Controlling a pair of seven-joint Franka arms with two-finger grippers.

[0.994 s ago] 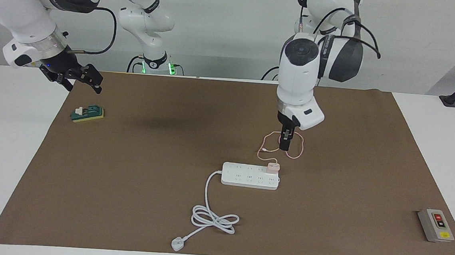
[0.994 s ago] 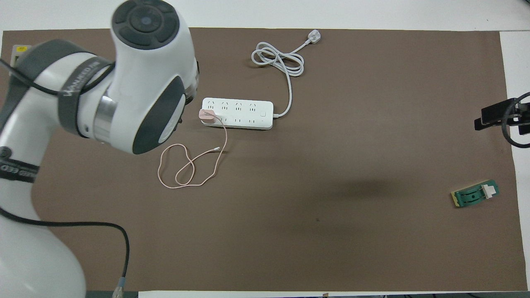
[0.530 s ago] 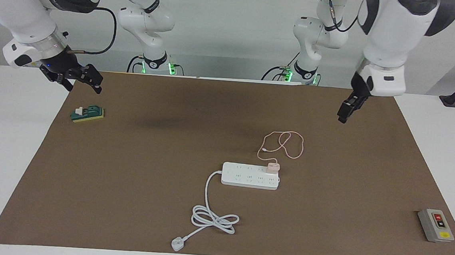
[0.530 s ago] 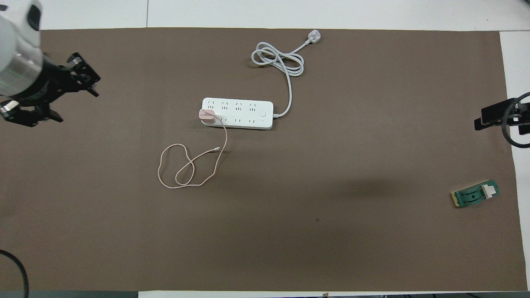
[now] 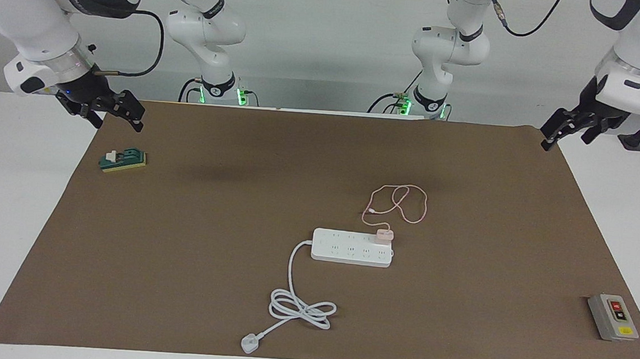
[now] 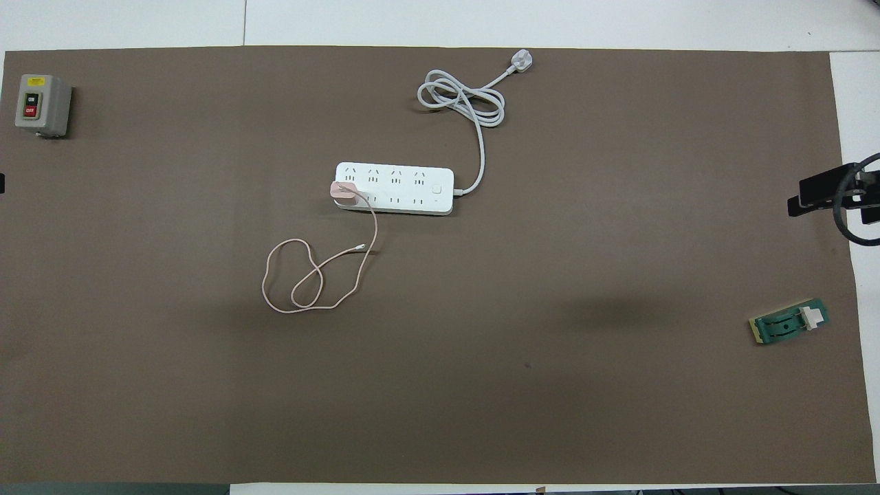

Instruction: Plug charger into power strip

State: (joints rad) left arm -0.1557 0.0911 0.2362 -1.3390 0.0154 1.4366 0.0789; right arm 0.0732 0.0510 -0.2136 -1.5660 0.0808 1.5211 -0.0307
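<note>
The pale pink charger (image 5: 383,235) (image 6: 342,192) stands on the white power strip (image 5: 349,248) (image 6: 405,189), in a socket at the strip's end toward the left arm. Its thin pink cable (image 5: 424,209) (image 6: 375,234) lies looped on the mat, nearer to the robots. My left gripper (image 5: 566,138) hangs open and empty over the mat at the left arm's end, far from the charger. Over the mat's edge at the other end waits my right gripper (image 5: 116,122) (image 6: 835,199), open, with nothing in it.
The strip's thick white cord (image 5: 301,307) (image 6: 459,96) coils to a three-pin plug (image 5: 249,343) (image 6: 521,62) by the mat's edge farthest from the robots. A grey button box (image 5: 613,317) (image 6: 41,104) and a green block (image 5: 123,160) (image 6: 790,322) lie at the mat's ends.
The left arm has risen from over the pink cable and swung out toward the mat's end, and its fingers have spread. Charger, strip and right arm have not moved.
</note>
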